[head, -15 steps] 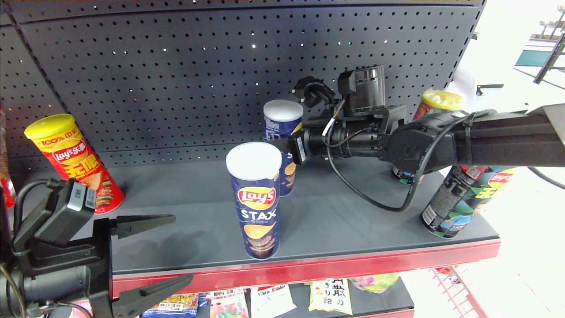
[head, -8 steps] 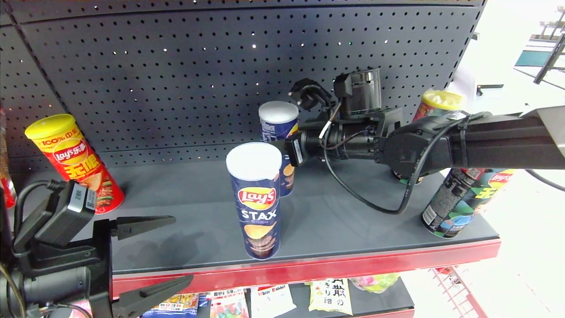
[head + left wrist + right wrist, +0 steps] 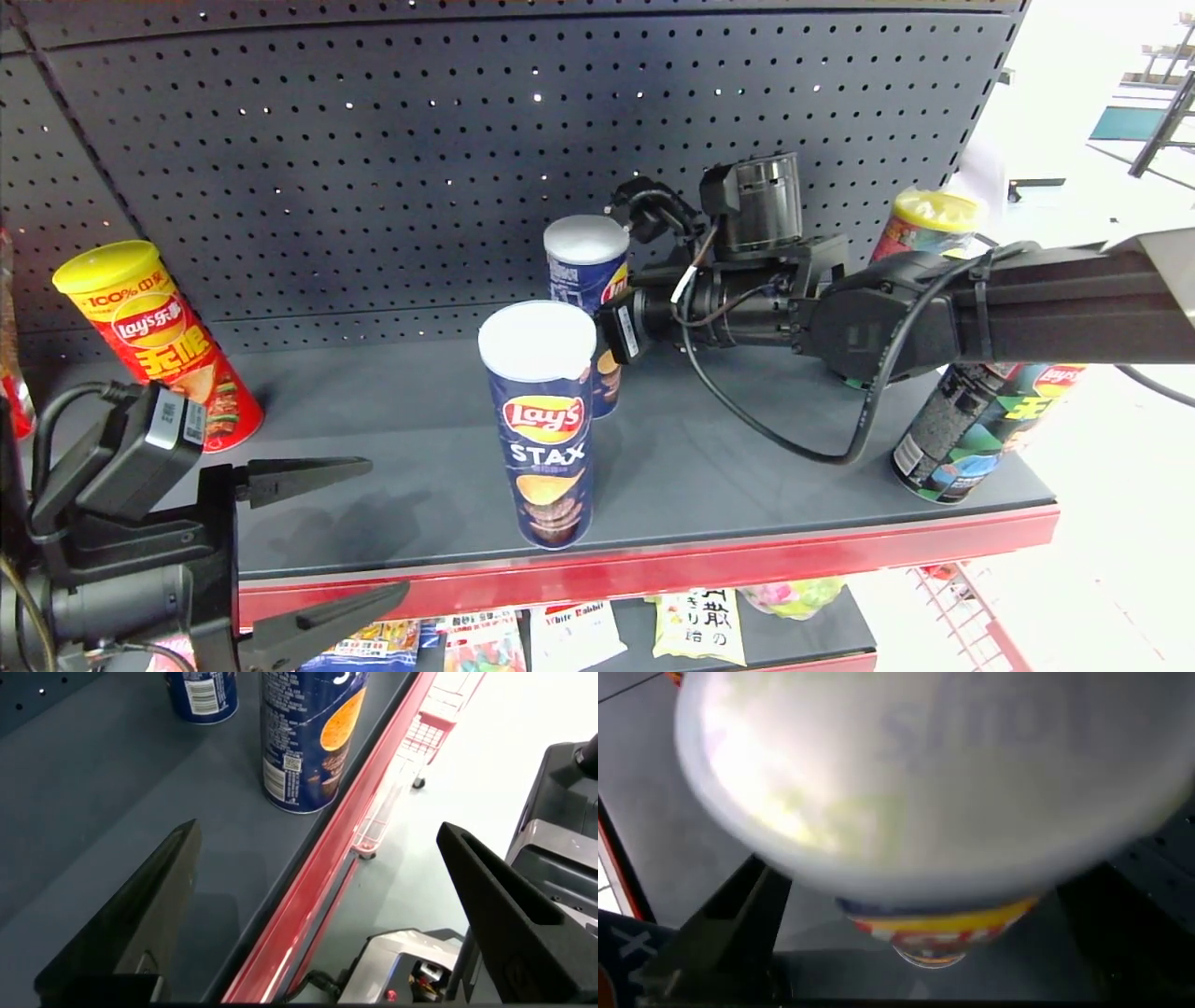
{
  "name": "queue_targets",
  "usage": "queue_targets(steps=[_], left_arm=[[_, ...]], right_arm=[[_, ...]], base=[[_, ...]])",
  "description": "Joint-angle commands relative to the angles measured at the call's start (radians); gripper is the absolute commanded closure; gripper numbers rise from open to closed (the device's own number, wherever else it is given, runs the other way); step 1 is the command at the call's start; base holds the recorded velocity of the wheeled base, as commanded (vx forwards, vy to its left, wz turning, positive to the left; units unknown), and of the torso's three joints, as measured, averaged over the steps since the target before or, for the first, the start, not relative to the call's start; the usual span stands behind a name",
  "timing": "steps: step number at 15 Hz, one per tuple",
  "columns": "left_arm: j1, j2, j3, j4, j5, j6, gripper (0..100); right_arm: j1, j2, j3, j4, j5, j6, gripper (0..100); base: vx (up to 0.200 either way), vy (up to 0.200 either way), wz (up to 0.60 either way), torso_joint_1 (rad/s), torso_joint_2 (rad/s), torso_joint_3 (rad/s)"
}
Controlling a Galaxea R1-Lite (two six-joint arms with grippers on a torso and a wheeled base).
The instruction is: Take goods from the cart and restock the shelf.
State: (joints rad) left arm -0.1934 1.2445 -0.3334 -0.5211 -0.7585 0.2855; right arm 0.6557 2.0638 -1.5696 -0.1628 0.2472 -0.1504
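Rear blue can (image 3: 586,271): stood upright at mid-shelf, long axis vertical, white lid up, just behind the front blue can (image 3: 541,420).
Labels: both wraps were dark blue with a red-and-yellow logo and pictured crisps; the front can's logo faced the aisle, while the rear can's fine print was too small to read.
Right end effector (image 3: 605,325): spread wide at the rear blue can, not gripping it.
Left end effector (image 3: 387,523): spread wide, low before the shelf (image 3: 728,467) edge.
Neighbours: a red can (image 3: 154,341) leaned at the left; a dark can (image 3: 971,420) tilted at the right.
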Motion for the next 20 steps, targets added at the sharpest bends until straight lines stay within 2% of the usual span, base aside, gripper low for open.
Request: queue_targets(steps=[1,3,4,5,10,13,15,16,19,20], left_arm=[[0.000,0.009,0.001,0.000,0.001,0.000,0],[0.000,0.023,-0.001,0.000,0.001,0.000,0],[0.000,0.023,-0.001,0.000,0.001,0.000,0],[0.000,0.041,-0.001,0.000,0.021,0.000,0],[0.003,0.105,-0.018,-0.005,0.110,-0.002,0],[0.003,0.130,-0.044,-0.007,0.176,-0.045,0],[0.003,0.155,-0.061,-0.004,0.260,-0.051,0],[0.003,0.159,-0.061,-0.002,0.275,-0.051,0],[-0.023,0.224,-0.068,-0.002,0.416,-0.048,0],[-0.034,0.237,-0.075,-0.002,0.438,-0.048,0]], right_arm=[[-0.001,-0.067,0.054,-0.003,-0.008,0.002,0],[-0.001,-0.146,0.151,-0.003,-0.025,0.003,0],[-0.001,-0.146,0.151,-0.003,-0.025,0.003,0],[-0.004,-0.232,0.264,-0.004,-0.037,0.008,0],[-0.028,-0.426,0.468,-0.015,-0.204,0.109,0],[-0.025,-0.554,0.605,-0.015,-0.233,0.112,0],[-0.001,-0.692,0.730,-0.017,-0.227,0.114,0],[0.013,-0.726,0.753,-0.017,-0.226,0.114,0],[0.054,-0.938,0.867,-0.015,-0.229,0.111,0],[0.054,-0.973,0.885,-0.015,-0.229,0.111,0]], base=[[0.000,0.000,0.00,0.000,0.00,0.000],[0.000,0.000,0.00,0.000,0.00,0.000],[0.000,0.000,0.00,0.000,0.00,0.000],[0.000,0.000,0.00,0.000,0.00,0.000],[0.000,0.000,0.00,0.000,0.00,0.000],[0.000,0.000,0.00,0.000,0.00,0.000],[0.000,0.000,0.00,0.000,0.00,0.000],[0.000,0.000,0.00,0.000,0.00,0.000],[0.000,0.000,0.00,0.000,0.00,0.000],[0.000,0.000,0.00,0.000,0.00,0.000]])
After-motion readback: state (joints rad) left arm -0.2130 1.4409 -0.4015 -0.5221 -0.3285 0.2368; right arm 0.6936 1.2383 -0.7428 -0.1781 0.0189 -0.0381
